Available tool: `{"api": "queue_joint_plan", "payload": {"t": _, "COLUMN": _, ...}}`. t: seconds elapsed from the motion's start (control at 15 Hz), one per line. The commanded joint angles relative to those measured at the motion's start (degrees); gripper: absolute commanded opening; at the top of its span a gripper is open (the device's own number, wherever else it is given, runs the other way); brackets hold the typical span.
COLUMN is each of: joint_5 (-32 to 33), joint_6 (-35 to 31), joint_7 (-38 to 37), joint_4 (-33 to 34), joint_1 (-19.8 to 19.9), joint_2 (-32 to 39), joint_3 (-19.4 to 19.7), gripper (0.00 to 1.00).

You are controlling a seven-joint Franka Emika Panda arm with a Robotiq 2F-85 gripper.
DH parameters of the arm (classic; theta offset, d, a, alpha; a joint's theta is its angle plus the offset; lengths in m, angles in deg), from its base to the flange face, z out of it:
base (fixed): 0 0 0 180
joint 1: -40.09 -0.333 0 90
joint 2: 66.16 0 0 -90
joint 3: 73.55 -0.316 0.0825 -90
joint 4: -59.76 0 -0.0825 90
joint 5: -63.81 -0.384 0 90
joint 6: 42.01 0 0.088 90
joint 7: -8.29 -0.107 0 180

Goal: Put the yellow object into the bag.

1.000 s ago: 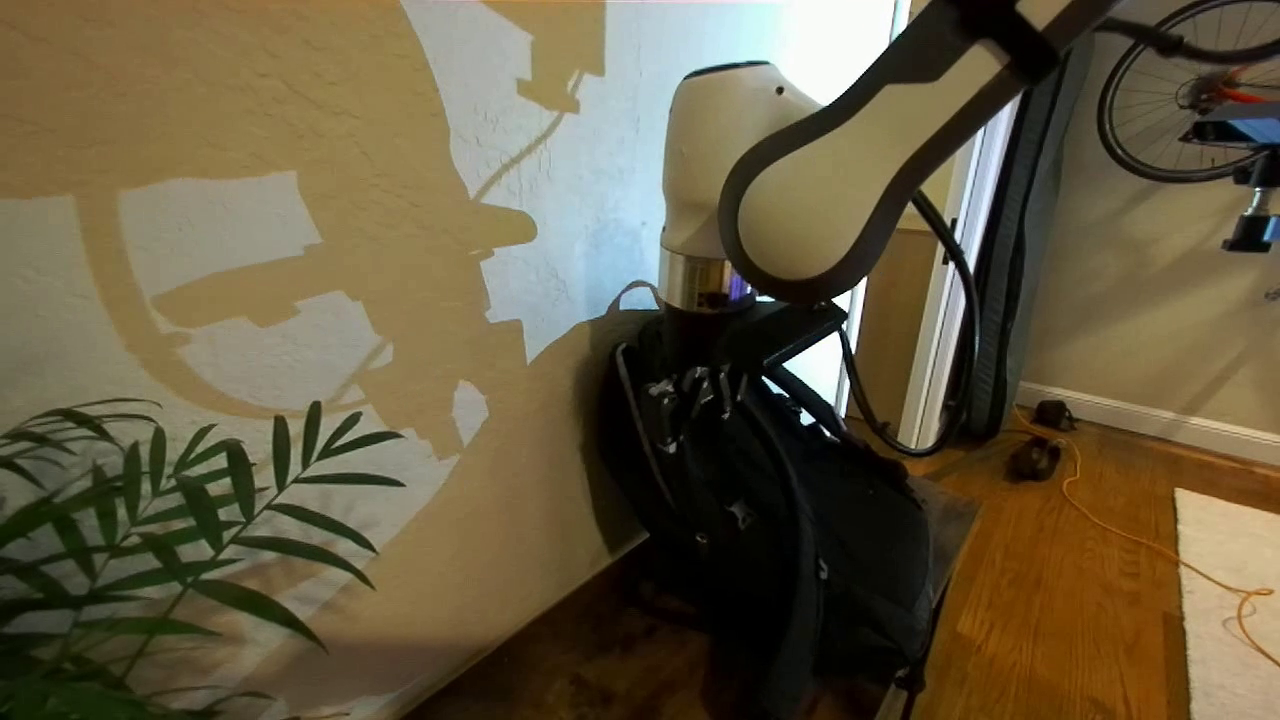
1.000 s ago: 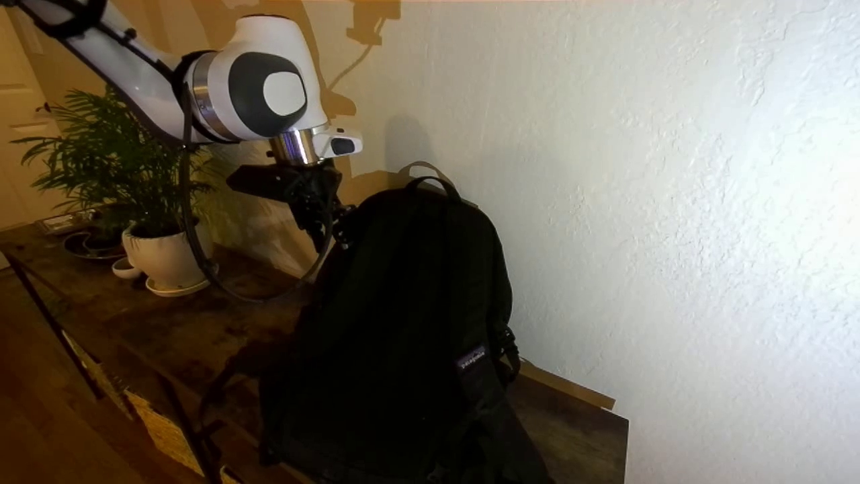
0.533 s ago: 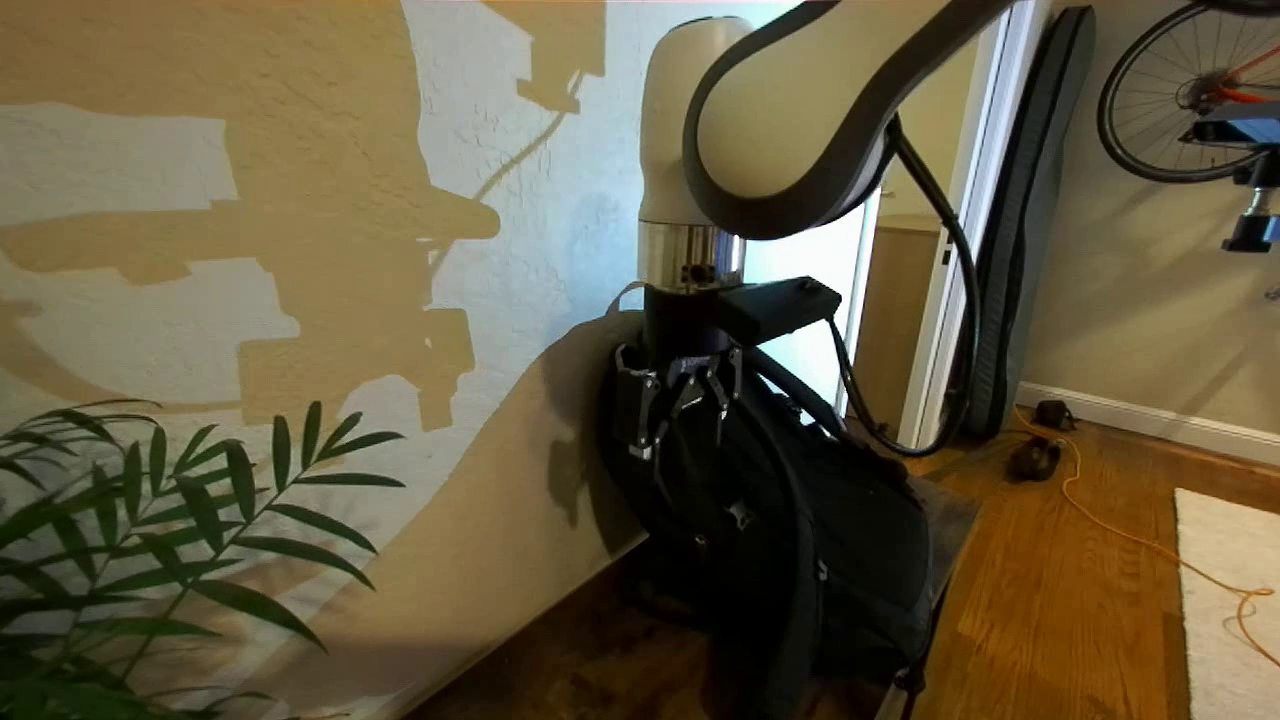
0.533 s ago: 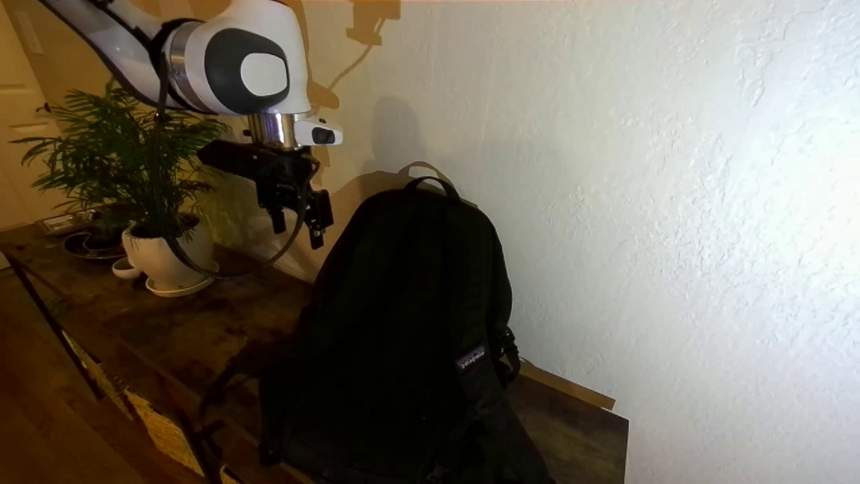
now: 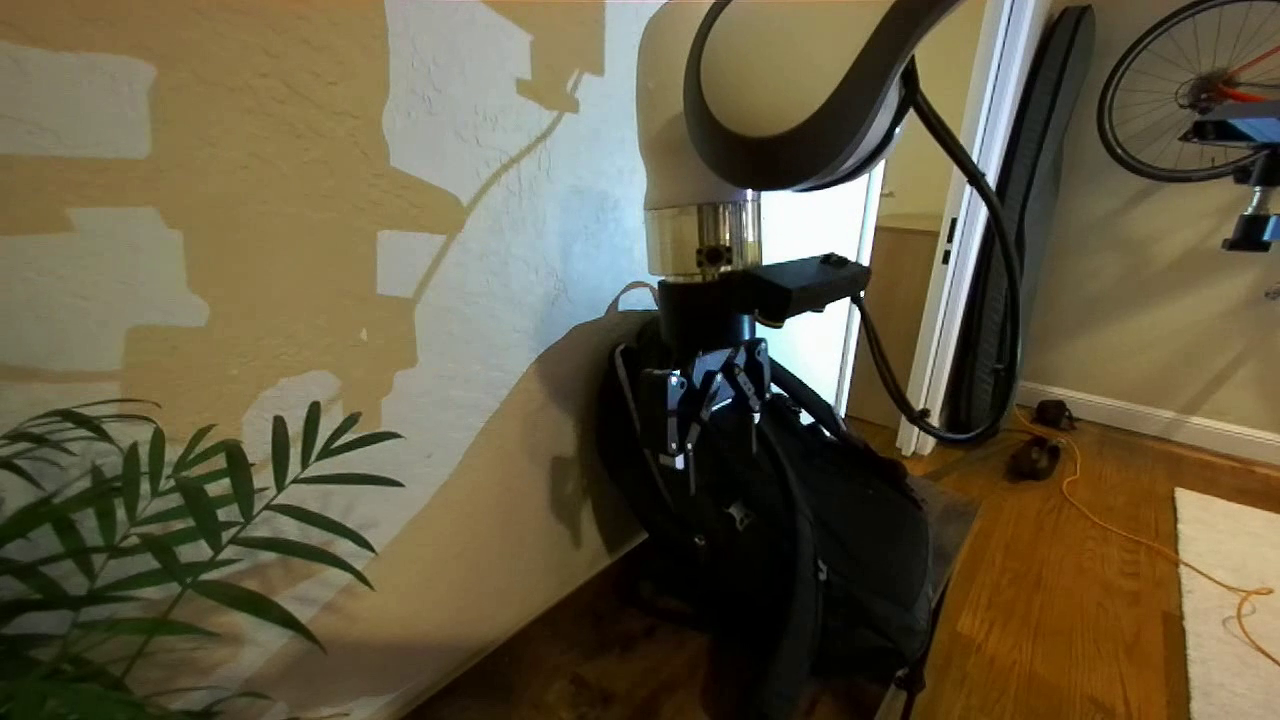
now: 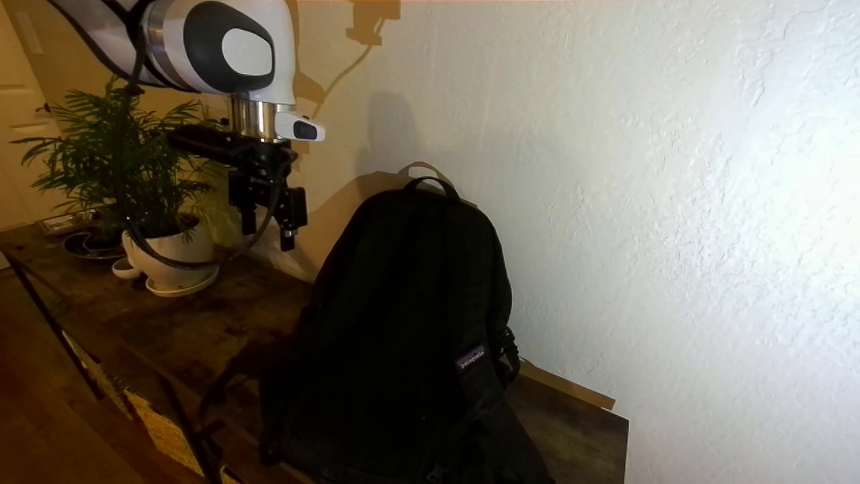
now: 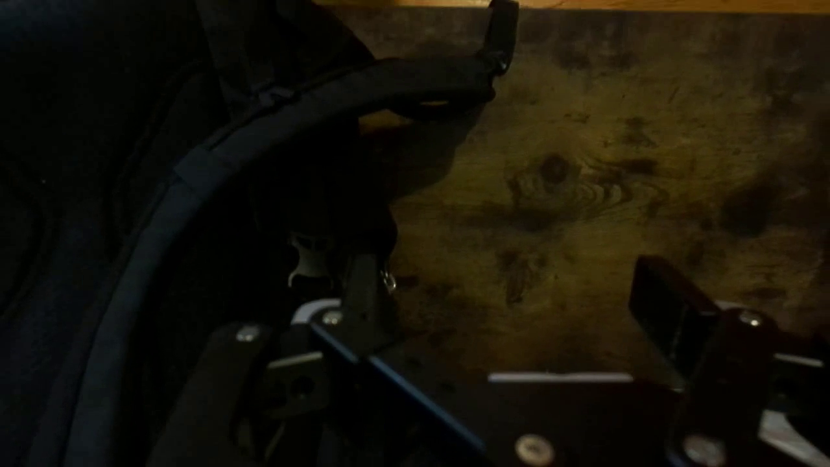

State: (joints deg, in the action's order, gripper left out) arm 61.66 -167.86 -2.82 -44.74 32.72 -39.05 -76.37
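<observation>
Hanging straight down over the tabletop, the gripper is clear of the bag. A second ago, in an exterior view, it was tilted with its tips overlapping the bag's upper side; now it's vertical, gap showing between the two, shifted along the tabletop toward the potted plant and the short edge beyond, arm shifted with it. Bag unmoved in both exterior views: upright by the opposite short edge, close to the wall-side corner, leaning toward the wall, top loop handle up. In the wrist view a strap runs from it over the wood to the front long edge, which crosses the top, well apart from the fingers. Those are spread wide, wood showing between the tips; spread half a second back too. Pot and small bowl same as before, farther along toward the far short edge, bowl just beside the pot on the front-edge side. Yellow object: can't tell where it is from these views.
</observation>
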Motion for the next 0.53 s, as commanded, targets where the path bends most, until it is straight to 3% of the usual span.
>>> {"api": "queue_joint_plan", "payload": {"t": 0.0, "joint_5": 0.03, "joint_6": 0.24, "joint_7": 0.0, "joint_4": 0.08, "joint_1": -0.07, "joint_2": 0.09, "joint_3": -0.04, "gripper": 1.0}}
{"api": "queue_joint_plan", "payload": {"t": 0.47, "joint_5": 0.04, "joint_6": 0.19, "joint_7": 0.0, "joint_4": 0.46, "joint_1": -0.09, "joint_2": 0.53, "joint_3": 0.02, "gripper": 1.0}}
